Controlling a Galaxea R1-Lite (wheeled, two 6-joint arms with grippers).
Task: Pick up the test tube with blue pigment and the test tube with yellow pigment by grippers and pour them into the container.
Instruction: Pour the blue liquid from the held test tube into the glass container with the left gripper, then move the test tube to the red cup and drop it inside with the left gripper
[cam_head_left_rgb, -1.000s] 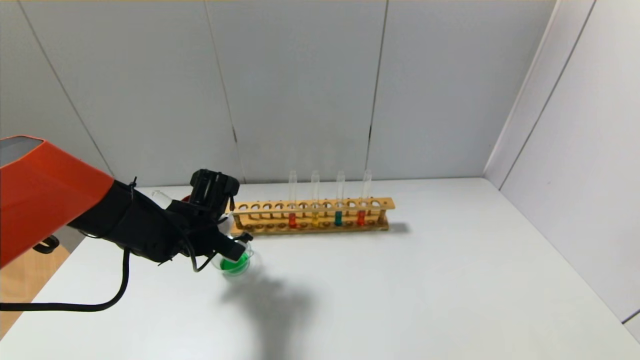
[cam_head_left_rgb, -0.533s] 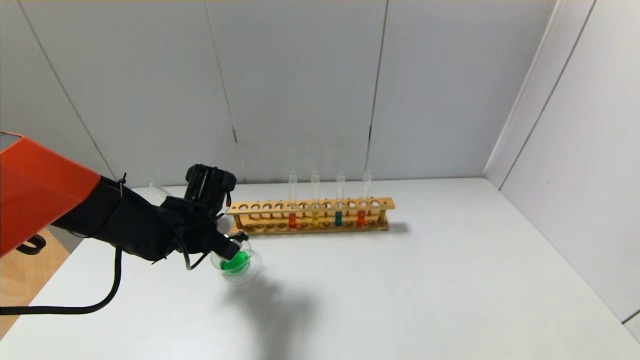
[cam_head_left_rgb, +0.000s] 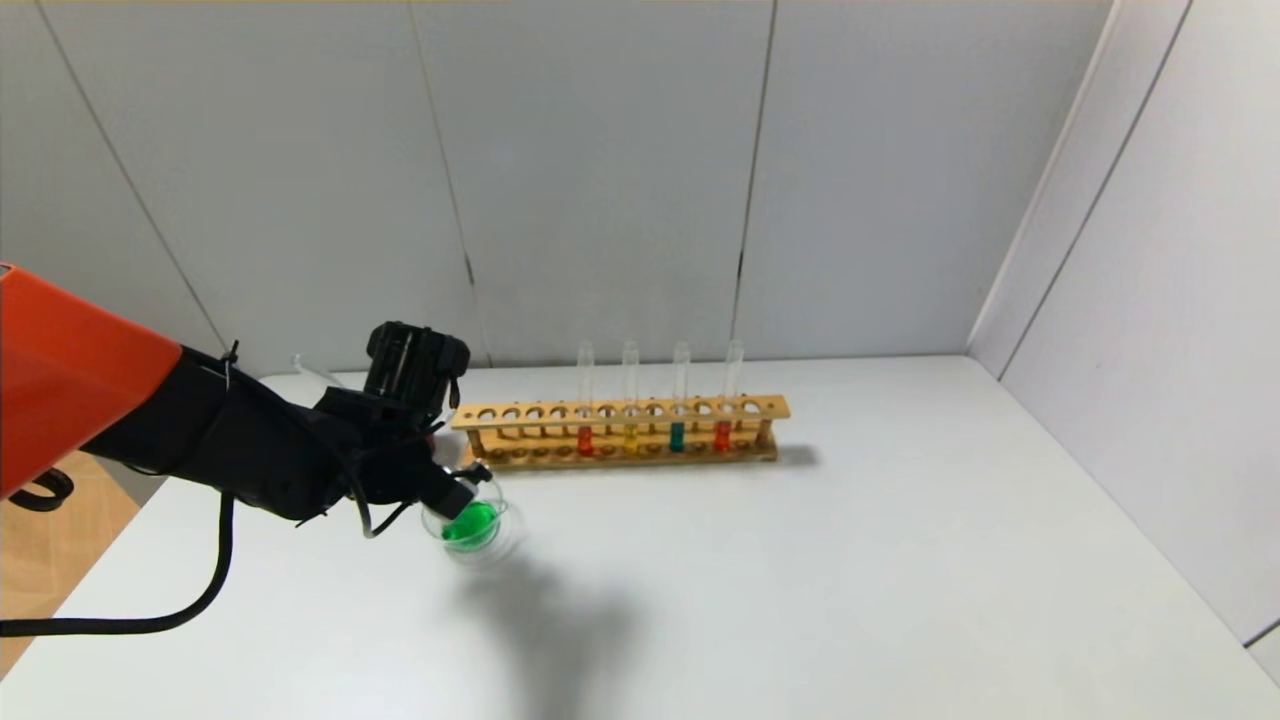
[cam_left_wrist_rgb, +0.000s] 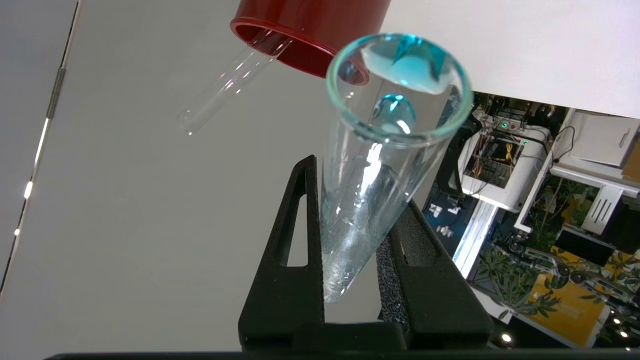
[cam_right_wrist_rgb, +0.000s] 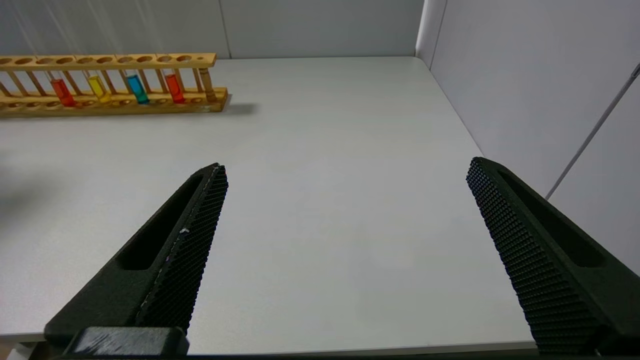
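Head view, leftmost: the black two-fingered left hand (cam_left_wrist_rgb: 350, 295) clamps a slender clear glass tube with blue traces (cam_left_wrist_rgb: 385, 145) tipped over the low clear dish of green liquid (cam_head_left_rgb: 472, 525). Hold the mouth over the dish until the last drops fall. The right hand (cam_right_wrist_rgb: 345, 250) waits spread wide above the white worktop (cam_head_left_rgb: 850, 560).

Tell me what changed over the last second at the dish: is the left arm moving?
The left gripper, shut on the test tube with blue pigment, rose slightly; the tube's mouth remains at the container of green liquid. Rack tubes, dark red cup and the open right gripper stayed put.
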